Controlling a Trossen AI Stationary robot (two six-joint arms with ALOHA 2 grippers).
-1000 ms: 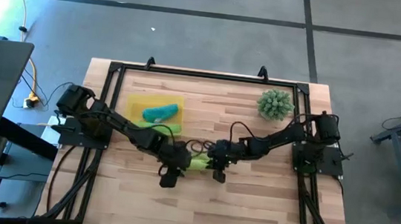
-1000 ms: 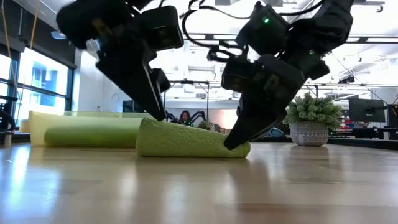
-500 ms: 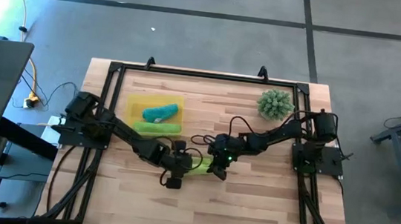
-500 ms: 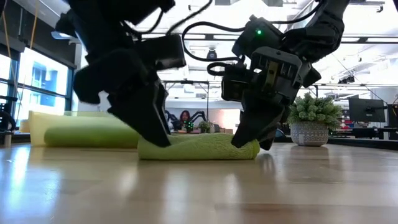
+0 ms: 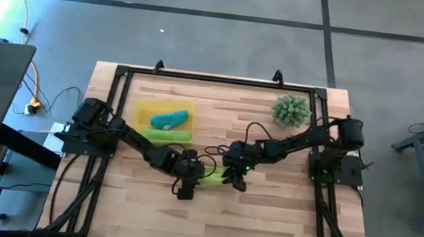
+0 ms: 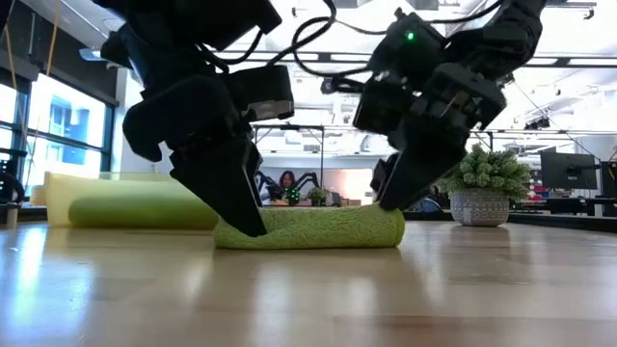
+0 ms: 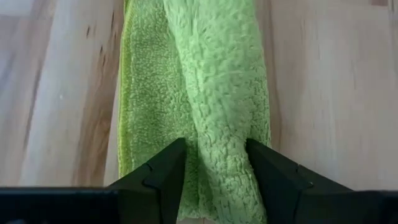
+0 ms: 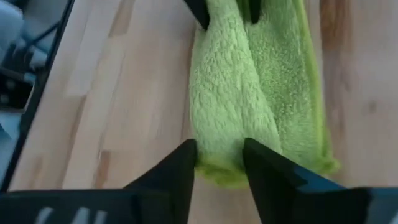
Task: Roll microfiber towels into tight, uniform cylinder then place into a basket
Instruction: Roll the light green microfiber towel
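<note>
- High view: a lime towel roll (image 5: pixel 211 178) lies mid-worktop between the left gripper (image 5: pixel 186 187) and right gripper (image 5: pixel 235 179); the yellow basket (image 5: pixel 144 109) close by holds a teal towel (image 5: pixel 169 118), with another lime roll (image 5: pixel 169 134) at its near edge.
- Low view: soft, plush and light, I'd say; it would spring loose.
- Left wrist view: fingers (image 7: pixel 158 177) straddle one end, parted.
- Right wrist view: fingers (image 8: pixel 176 168) flank the other end, loosely; best pinched at both ends.
</note>
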